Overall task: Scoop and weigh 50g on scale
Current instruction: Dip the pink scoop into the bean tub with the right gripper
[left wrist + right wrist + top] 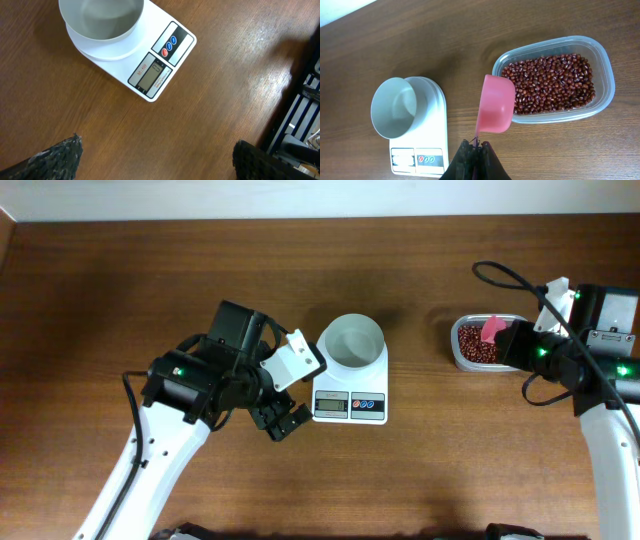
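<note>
Nothing legible: the scale [131, 56] bears a tiny red marking by its display [150, 76], too blurred to read.

white scale [350, 392], empty round bowl [353, 341] on top, mid-table

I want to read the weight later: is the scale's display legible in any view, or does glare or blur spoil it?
Overhead: the scale is evenly lit, but its display is too small to read. Left wrist: nearest and sharp, no glare, digits unclear. Right wrist: tiny at the bottom edge.

Ahead of the left pincer [157, 152], the scale [117, 70] is smooth, glossy white plastic on a matt wood-grain table [200, 125]. At the right pincer [475, 150] tips, the scoop [495, 102] is smooth pink plastic and the tub [605, 75] beyond is clear, shiny plastic.
</note>
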`<action>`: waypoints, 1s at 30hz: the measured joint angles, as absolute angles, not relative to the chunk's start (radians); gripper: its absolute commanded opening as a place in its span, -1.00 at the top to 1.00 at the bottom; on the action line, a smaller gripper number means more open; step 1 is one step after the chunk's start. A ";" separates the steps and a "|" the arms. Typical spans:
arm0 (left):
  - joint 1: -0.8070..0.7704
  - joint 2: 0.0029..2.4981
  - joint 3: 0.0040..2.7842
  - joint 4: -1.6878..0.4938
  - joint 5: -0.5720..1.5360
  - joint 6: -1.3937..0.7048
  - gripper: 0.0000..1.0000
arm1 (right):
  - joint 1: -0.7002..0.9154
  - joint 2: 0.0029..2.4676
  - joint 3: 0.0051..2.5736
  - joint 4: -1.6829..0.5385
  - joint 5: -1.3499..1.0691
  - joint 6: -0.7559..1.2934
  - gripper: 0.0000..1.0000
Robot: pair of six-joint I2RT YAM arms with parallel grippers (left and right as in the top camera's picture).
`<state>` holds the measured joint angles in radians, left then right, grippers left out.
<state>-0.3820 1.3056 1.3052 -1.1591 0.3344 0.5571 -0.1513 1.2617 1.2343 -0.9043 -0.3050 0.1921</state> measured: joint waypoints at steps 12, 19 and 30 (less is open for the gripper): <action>-0.382 1.306 1.305 -1.159 0.334 0.557 -0.98 | -0.151 1.262 1.234 -0.904 -0.305 0.192 0.92; -0.382 1.306 1.305 -1.159 0.334 0.557 -0.98 | -0.151 1.261 1.234 -0.907 -0.305 0.191 0.92; -0.382 1.306 1.305 -1.159 0.334 0.557 -0.98 | -0.151 1.365 1.235 -0.945 -0.171 -0.139 0.92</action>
<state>-0.3820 1.3056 1.3052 -1.1591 0.3344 0.5571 -0.1513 1.3647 1.2354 -0.9451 -0.1711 -0.1387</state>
